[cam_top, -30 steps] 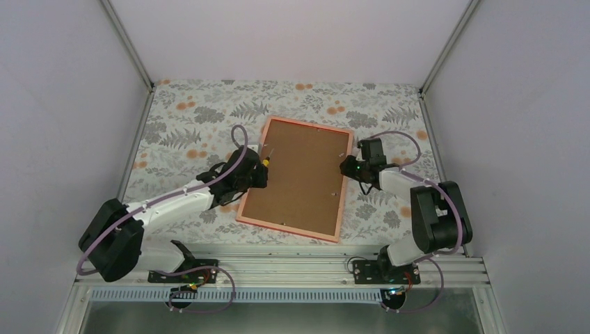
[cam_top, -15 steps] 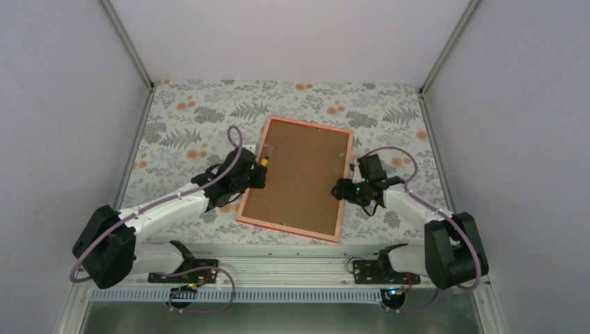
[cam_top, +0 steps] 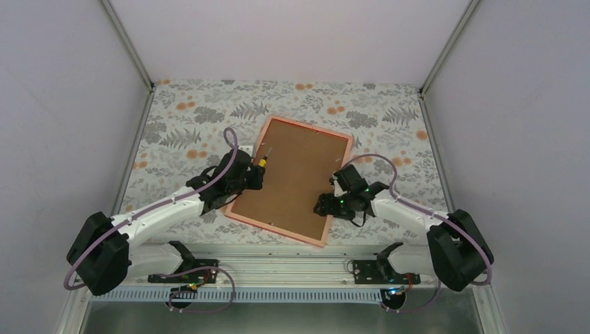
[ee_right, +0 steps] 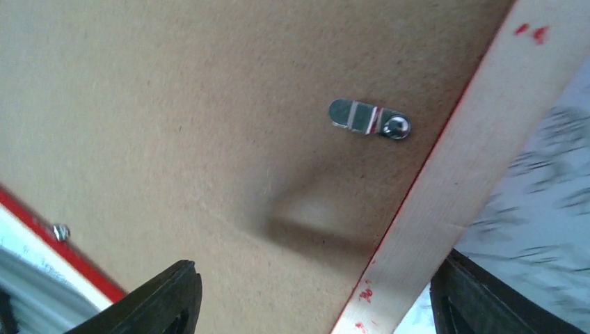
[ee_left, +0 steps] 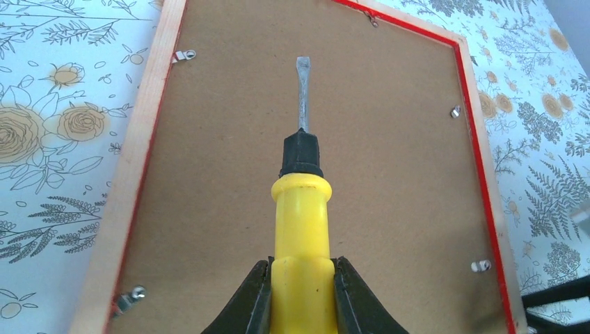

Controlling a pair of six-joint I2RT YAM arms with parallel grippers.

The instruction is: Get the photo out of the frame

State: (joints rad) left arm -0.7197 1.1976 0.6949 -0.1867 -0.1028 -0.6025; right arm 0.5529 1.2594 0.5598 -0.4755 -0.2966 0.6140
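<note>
Face down, the frame point(ee_left: 142, 139) holds its brown backing point(ee_left: 389, 139), seemingly clipped in.

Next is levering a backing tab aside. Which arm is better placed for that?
Left, probably. The left gripper is shut on the screwdriver, its tip over the backing. The right gripper is open and empty, straddling the frame at its right edge near a tab, better suited to steadying.

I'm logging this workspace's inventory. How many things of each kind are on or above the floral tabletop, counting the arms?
Red picture frame, lying face down: 1
Yellow-handled flathead screwdriver: 1
Robot arms: 2
Total: 4
</note>
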